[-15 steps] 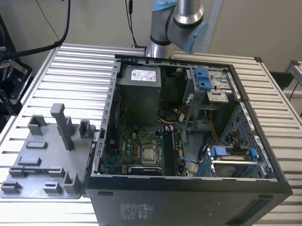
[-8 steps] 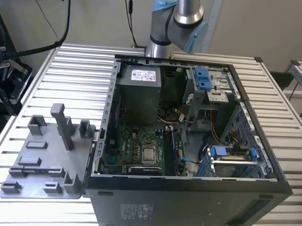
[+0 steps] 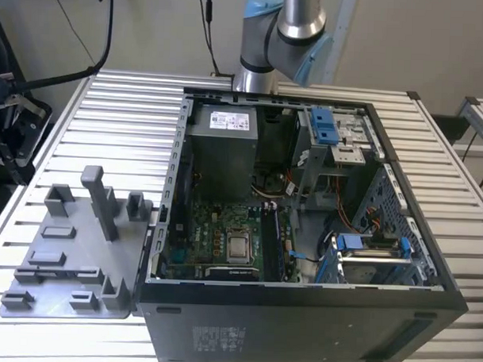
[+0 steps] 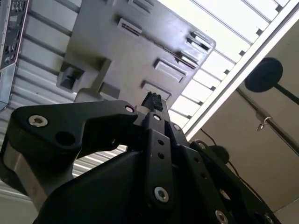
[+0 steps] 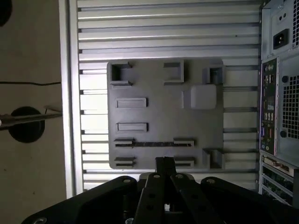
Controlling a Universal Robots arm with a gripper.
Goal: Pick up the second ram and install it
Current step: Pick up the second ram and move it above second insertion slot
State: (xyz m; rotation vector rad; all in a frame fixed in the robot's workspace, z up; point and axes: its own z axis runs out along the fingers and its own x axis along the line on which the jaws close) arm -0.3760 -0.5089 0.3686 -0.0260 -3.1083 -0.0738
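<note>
The exterior view's top edge cuts off the arm (image 3: pixel 299 16); in the first wrist view the gripper (image 5: pixel 164 162) hides part of the fixture plate (image 5: pixel 161 112).

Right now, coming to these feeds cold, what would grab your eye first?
The open computer case dominates the exterior view, its motherboard exposed, standing on the slatted table. At the exterior view's left lies the grey fixture plate. In the first wrist view the second ram sits on that plate as a thin dark strip, with the black pincer hovering well away from it.
</note>
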